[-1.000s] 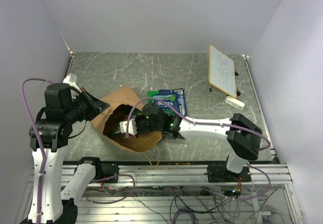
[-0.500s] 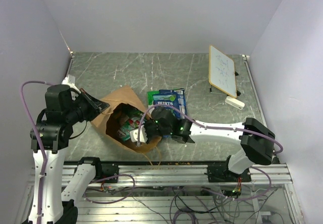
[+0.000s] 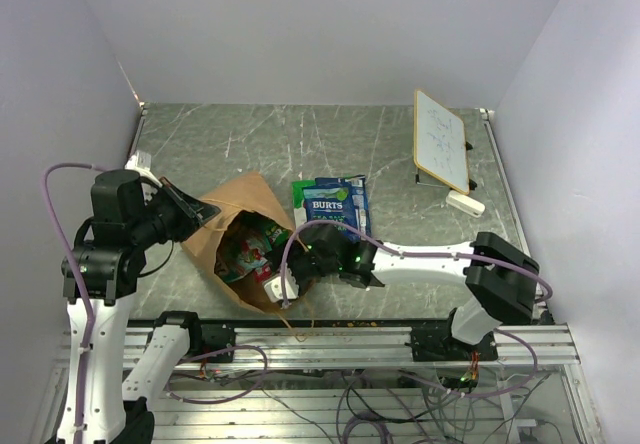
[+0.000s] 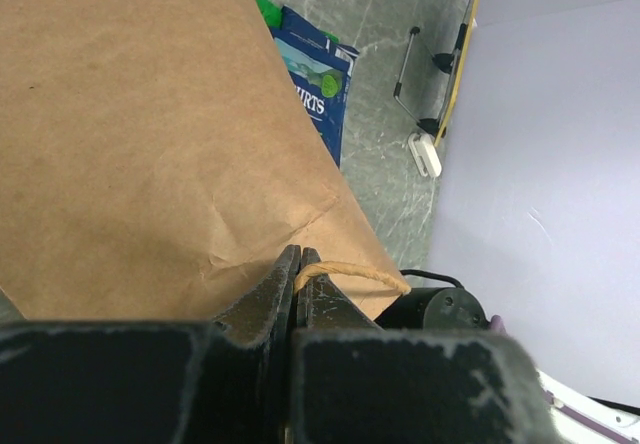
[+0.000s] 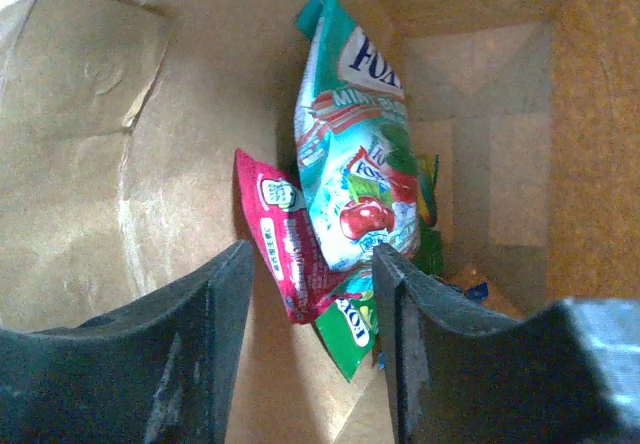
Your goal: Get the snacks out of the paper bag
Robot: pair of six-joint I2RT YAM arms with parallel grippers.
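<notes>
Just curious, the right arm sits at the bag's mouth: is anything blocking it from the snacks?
Nothing visible does. The open right tool looks straight into the paper bag at the teal packet and red packet.

walls (image 3: 300,24): plain pale lilac | table (image 3: 260,144): grey-green marbled | light: even

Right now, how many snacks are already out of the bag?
At least 3: a blue Burts packet, another blue one behind it and a green one, lying on the table just right of the bag.
</notes>
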